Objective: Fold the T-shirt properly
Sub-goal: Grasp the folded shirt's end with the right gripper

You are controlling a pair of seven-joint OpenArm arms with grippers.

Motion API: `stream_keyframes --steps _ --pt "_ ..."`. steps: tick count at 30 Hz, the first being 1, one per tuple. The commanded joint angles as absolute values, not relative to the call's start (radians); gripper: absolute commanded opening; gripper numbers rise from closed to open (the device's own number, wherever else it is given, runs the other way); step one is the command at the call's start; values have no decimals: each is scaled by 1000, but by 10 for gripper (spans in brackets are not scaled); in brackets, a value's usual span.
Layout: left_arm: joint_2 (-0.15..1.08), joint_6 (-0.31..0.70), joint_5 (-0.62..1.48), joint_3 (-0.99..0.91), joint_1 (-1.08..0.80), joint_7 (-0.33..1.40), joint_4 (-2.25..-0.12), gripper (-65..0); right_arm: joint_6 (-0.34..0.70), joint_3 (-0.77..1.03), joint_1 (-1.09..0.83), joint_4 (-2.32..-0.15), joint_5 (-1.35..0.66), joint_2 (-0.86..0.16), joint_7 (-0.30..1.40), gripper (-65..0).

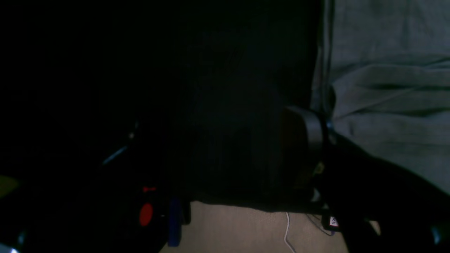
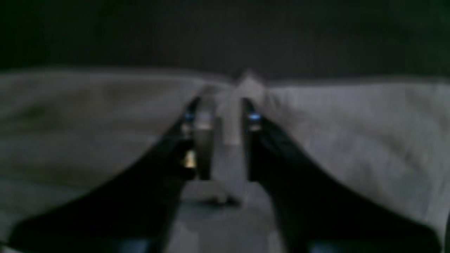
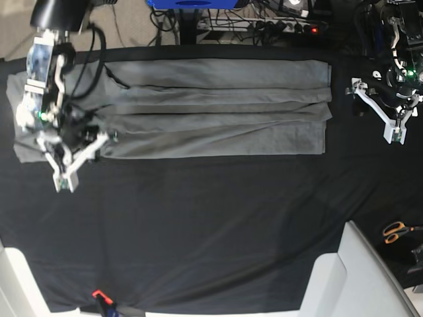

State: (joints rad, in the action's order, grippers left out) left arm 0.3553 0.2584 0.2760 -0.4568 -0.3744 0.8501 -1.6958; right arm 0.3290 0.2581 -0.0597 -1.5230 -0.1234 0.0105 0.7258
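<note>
The T-shirt (image 3: 218, 109) is plain medium grey, without print. It lies flat on the far half of the work surface, folded lengthwise into a long horizontal band of several overlapping layers. Lengthwise creases run from left to right. Its right end is fairly square, with stacked layer edges showing. Its left end spreads wider and sits partly hidden. In the right wrist view a small ridge of grey cloth (image 2: 232, 116) appears to stand up, though blur prevents certainty.
</note>
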Motion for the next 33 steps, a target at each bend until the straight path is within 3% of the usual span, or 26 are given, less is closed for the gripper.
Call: stream_keyframes --steps 1,4,11,19,22,26,33 --pt "374 251 275 -464 -375 837 -1713 -179 329 259 -38 -1508 -122 4 720 -408" --pt "375 251 275 -464 -381 837 -1715 -179 329 257 4 -1432 -120 2 713 -264" --pt "378 251 275 -472 -383 837 -1709 -179 329 251 59 -1300 -120 -51 674 -326" --pt "377 251 275 -464 -383 837 -1707 -179 329 251 82 -1208 -120 -62 642 -333" --pt "377 251 275 -464 -383 837 -1707 -179 329 251 85 -1202 -120 -61 642 -393" --pt "378 251 275 -464 -383 837 -1707 -179 331 251 87 -1213 -122 -61 642 -641" --pt "377 251 275 -464 -383 837 -1707 -179 331 257 53 -1310 -122 -56 648 -642"
